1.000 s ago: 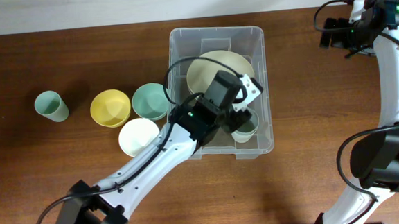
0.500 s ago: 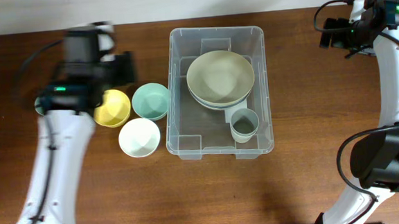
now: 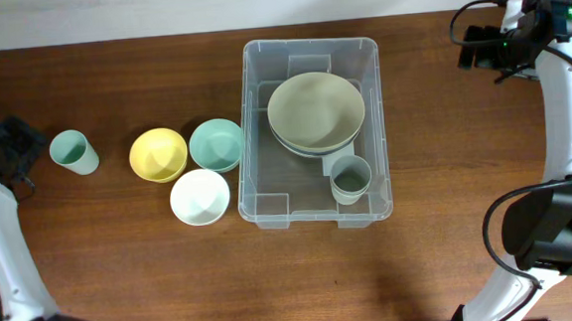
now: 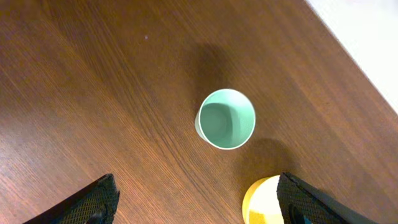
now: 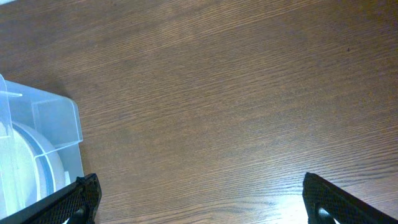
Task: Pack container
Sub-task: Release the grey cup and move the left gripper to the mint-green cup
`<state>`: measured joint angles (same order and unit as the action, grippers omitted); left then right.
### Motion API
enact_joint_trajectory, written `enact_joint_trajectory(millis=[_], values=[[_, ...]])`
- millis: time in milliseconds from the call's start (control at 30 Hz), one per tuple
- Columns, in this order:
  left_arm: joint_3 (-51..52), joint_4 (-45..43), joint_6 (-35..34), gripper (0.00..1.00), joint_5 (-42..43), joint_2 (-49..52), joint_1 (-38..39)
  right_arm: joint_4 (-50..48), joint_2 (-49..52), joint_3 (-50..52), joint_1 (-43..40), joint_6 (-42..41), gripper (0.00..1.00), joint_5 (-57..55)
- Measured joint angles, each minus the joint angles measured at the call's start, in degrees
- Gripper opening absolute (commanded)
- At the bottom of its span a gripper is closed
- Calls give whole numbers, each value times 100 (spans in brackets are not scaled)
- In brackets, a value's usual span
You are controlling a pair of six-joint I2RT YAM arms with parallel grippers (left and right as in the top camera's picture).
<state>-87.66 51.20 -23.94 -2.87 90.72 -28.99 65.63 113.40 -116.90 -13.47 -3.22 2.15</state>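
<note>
The container (image 3: 308,44), a large clear tub, stands mid-table. It holds a beige bowl (image 3: 315,109) stacked on other bowls and a grey-green cup (image 3: 351,178) upright at its front right. Left of it are a teal bowl (image 3: 215,145), a yellow bowl (image 3: 158,154), a white bowl (image 3: 200,197) and a teal cup (image 3: 73,152). My left gripper (image 3: 12,147) is at the far left, open and empty (image 4: 199,208), with the teal cup (image 4: 226,119) ahead of it. My right gripper (image 3: 481,47) is open and empty (image 5: 208,202), right of the container's corner (image 5: 56,134).
The yellow bowl (image 4: 266,202) shows beside the left gripper's right finger. The table's far edge meets a white wall along the top of the overhead view. Bare brown wood lies between the container and the right arm.
My left arm has come out of the container, leaving the grey-green cup inside, and swung across to the table's far left. The right arm has not moved.
</note>
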Motion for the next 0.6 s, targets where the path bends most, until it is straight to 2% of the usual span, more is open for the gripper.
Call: enact_joint_trajectory(millis=[367, 600], values=[[0, -518, -186, 84, 396, 1777, -2, 0, 0, 0, 0, -2, 99, 2], [0, -726, -186, 83, 444, 2284, -2, 0, 0, 0, 0, -2, 99, 0]])
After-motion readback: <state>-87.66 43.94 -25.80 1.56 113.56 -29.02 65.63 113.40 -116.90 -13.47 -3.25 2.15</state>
